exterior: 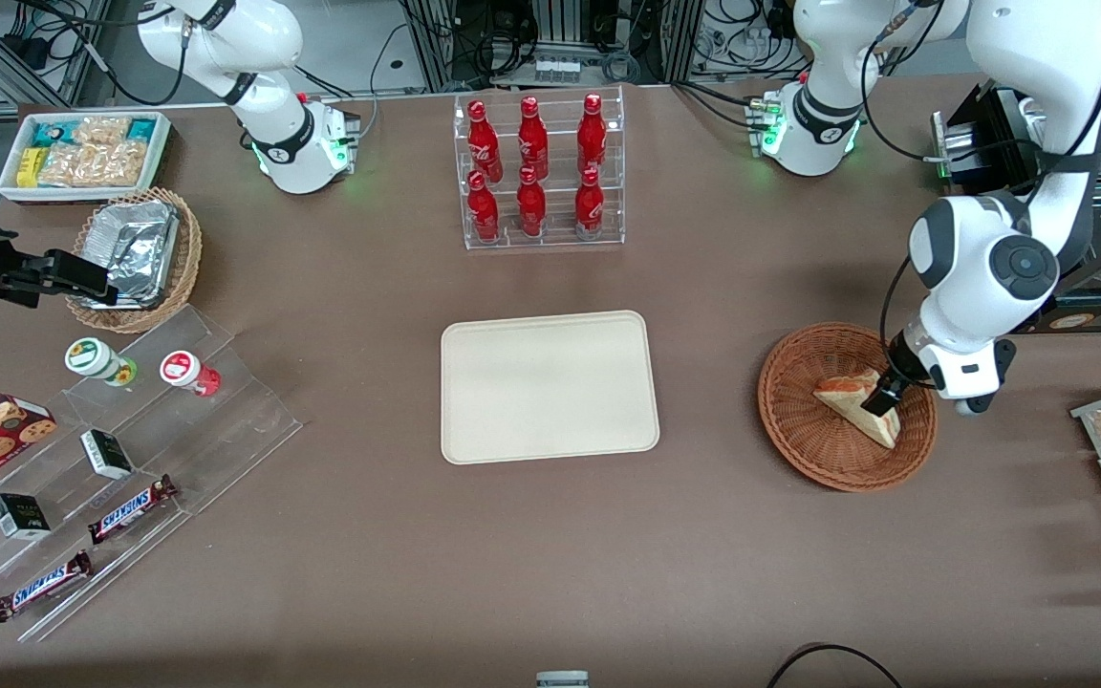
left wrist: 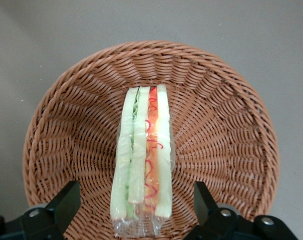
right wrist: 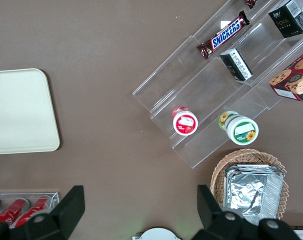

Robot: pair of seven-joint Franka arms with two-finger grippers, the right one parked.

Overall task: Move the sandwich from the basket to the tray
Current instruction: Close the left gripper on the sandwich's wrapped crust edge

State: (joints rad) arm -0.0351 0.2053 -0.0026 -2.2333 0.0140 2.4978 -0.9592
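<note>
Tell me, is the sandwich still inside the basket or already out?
Inside: the sandwich lies in the basket, between the open end effector's fingers.

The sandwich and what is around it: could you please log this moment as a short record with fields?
sandwich: lying in the basket, cut edge with red and green layers facing the wrist camera
basket: on the table, toward the working arm's end
tray: bare, beside the basket, not touching it
hand: low over the basket, fingers open, one on each side of the sandwich
task stage: sandwich not yet lifted
</note>
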